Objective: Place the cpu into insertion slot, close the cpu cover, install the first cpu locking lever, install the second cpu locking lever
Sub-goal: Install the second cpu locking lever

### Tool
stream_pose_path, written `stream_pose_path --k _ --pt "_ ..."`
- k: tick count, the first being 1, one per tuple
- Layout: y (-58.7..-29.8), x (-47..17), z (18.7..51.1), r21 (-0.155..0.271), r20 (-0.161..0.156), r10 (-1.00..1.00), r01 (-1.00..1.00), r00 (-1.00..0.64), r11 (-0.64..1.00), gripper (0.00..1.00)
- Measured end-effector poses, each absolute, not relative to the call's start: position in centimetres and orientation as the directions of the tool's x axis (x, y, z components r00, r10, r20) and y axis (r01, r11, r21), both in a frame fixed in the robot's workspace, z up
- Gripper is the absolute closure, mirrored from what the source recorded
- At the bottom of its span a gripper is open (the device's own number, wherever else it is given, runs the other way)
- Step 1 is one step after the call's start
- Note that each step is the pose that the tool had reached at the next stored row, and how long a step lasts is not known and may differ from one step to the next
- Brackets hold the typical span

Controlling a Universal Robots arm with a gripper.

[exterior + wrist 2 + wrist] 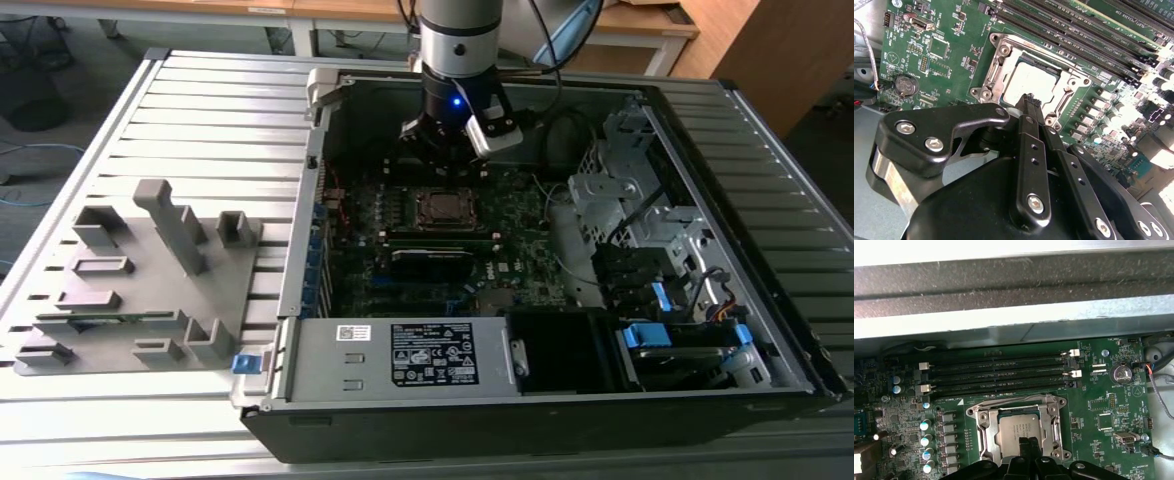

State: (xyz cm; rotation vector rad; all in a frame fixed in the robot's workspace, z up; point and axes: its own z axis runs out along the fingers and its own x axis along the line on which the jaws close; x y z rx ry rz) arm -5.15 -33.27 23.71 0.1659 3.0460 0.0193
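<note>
silver cpu cover (pixel 1019 427) shut over cpu (pixel 1023 425); gripper (pixel 1029 102) above.

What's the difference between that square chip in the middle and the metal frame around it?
The cpu is a solid, flat square with a dull grey top; the cpu cover is a shiny silver frame with a square window. The cpu shows through the window; the cover borders it, so it is larger. Both lie flat in the insertion slot, below the gripper.

One cpu (pixel 1019 426); one cpu cover (pixel 985 427); eight memory slots (pixel 999 371)
</note>
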Motion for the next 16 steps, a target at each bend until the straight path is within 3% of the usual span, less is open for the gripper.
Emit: stream_pose_path --k 16 --pt "-34.3 -5.2 23.7 0.017 -0.09 0.109 0.108 -0.99 0.994 0.9"
